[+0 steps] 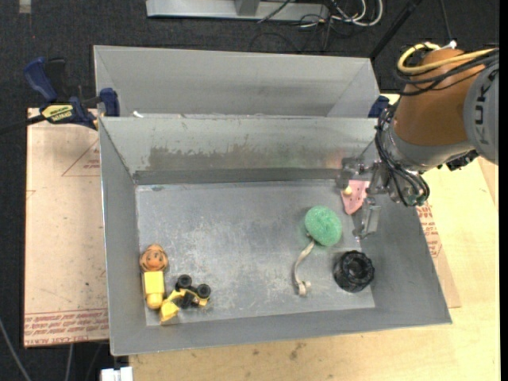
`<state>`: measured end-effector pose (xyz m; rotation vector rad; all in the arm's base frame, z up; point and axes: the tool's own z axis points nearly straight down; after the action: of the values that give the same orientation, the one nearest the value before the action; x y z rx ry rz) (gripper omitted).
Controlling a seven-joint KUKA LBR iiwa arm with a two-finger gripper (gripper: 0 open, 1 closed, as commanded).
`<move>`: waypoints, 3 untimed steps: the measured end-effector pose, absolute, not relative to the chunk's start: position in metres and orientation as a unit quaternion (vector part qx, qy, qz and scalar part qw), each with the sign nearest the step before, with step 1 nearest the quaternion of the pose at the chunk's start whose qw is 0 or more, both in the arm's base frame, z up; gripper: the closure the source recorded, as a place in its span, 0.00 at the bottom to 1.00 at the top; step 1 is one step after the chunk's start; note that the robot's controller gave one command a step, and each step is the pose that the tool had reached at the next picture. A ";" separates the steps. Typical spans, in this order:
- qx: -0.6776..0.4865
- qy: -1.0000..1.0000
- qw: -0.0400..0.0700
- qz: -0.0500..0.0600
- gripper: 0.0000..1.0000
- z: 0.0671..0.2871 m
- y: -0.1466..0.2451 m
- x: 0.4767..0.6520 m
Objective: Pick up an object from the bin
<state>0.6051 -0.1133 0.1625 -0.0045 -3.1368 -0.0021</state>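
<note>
Obs.: gripper [363, 213] low in the right end of the bin [238, 240], close to the right wall. Claw state: cannot tell from this angle, as the wrist hardware masks it.

Small pink piece [353, 199] sits tight against the gripper's far-left side. Whether it is clamped or merely beside the claw is not resolvable.

Green lump [323, 224] lies on the floor just left of the gripper, apart from it. Black ring-shaped thing [353, 271] is near, toward the front wall. Pale curved strip [302, 272] trails from the green lump's front edge. Yellow toy figure [153, 275] is well apart, in the front-left corner.

Handling, by judgement:
- Pink piece looks thin, flat and light, probably stiff. Little face to bear on, so take it across the flat and expect it to twist or slip.
- Green lump looks soft and light (foam or cloth?), so it should give under squeeze. Grip across its middle, claw set wide first.
- Black ring looks rigid; its rim is the only purchase
</note>
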 end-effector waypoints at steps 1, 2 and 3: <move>0.000 -1.000 -0.001 0.000 0.00 0.168 -0.113 0.607; -0.042 -0.999 -0.003 0.000 0.00 0.107 -0.103 0.610; 0.045 -0.999 -0.002 0.000 0.00 0.076 -0.131 0.632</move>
<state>0.6319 -0.1305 0.0760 0.1418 -3.1421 -0.0007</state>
